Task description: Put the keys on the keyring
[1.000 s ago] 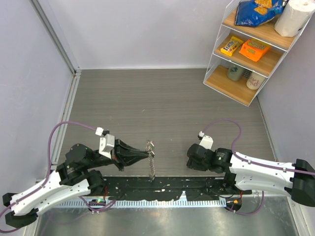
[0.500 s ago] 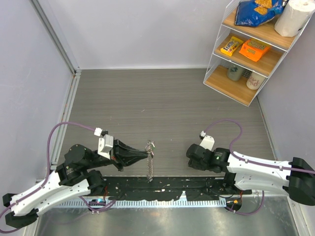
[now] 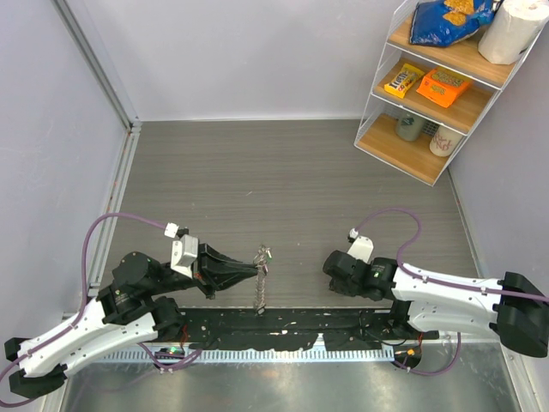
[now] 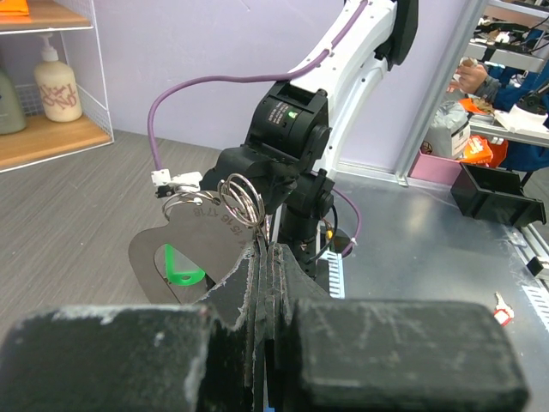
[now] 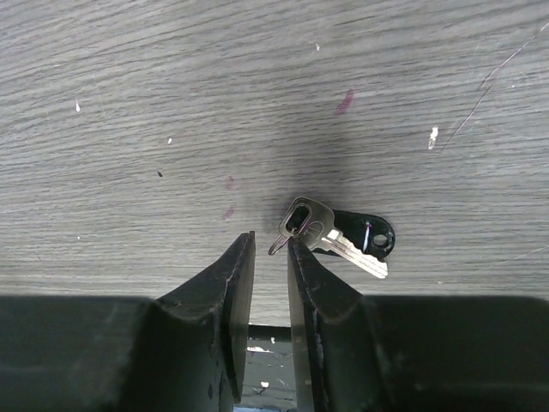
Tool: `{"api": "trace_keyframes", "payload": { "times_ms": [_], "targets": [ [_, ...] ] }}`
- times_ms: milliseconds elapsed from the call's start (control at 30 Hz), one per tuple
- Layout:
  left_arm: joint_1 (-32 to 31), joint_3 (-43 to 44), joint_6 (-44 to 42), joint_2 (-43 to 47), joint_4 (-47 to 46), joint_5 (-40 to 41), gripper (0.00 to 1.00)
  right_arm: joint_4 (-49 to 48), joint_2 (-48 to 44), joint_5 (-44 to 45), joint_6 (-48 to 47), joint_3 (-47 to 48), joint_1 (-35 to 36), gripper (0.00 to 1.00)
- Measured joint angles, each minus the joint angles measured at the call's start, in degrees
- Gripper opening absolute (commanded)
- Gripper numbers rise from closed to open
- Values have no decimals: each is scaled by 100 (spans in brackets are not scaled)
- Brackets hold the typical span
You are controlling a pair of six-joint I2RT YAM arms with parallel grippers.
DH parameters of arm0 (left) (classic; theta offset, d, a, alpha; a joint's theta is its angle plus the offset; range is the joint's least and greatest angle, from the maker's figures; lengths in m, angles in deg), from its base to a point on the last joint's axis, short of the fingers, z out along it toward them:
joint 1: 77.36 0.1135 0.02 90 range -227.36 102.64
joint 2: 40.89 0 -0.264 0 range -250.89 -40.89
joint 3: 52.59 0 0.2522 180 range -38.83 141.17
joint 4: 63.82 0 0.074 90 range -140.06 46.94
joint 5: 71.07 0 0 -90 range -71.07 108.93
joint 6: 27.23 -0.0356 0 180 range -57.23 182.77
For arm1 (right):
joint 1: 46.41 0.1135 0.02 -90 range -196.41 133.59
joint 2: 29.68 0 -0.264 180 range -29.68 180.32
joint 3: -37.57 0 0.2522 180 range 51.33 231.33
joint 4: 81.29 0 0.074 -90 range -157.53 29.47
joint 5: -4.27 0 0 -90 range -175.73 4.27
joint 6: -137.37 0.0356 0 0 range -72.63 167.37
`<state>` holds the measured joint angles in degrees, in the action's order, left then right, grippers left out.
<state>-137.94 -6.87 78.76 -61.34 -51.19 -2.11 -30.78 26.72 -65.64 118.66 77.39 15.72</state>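
Just ahead of your right gripper (image 5: 271, 249), barely parted and empty: keys (image 5: 330, 236) lying flat; left gripper (image 4: 262, 266) pinches keyring (image 4: 206, 232) upright for threading.

Pale lilac walls (image 3: 257, 51) enclose a grey wood-grain surface (image 3: 283, 172); a white wire shelf (image 3: 399, 153) stands far right.

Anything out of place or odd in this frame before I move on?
Nothing is spilled or damaged. One small mismatch: the keys lie on the table just beside the right gripper, not between its narrowly parted jaws, which hold nothing. The left gripper is shut on the keyring.
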Motion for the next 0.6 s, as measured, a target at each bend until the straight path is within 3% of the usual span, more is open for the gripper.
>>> {"api": "trace_keyframes", "payload": {
  "times_ms": [233, 333, 600],
  "targets": [
    [0, -2, -13, 0, 22, 2, 0, -35, -2, 11, 9, -79, -46, 18],
    [0, 0, -17, 0, 35, 2, 0, -46, -4, 17, 11, -90, -70, 6],
    [0, -2, -22, 11, 83, 4, 0, -72, -109, 20, -61, -144, -76, 5]
  ]
}}
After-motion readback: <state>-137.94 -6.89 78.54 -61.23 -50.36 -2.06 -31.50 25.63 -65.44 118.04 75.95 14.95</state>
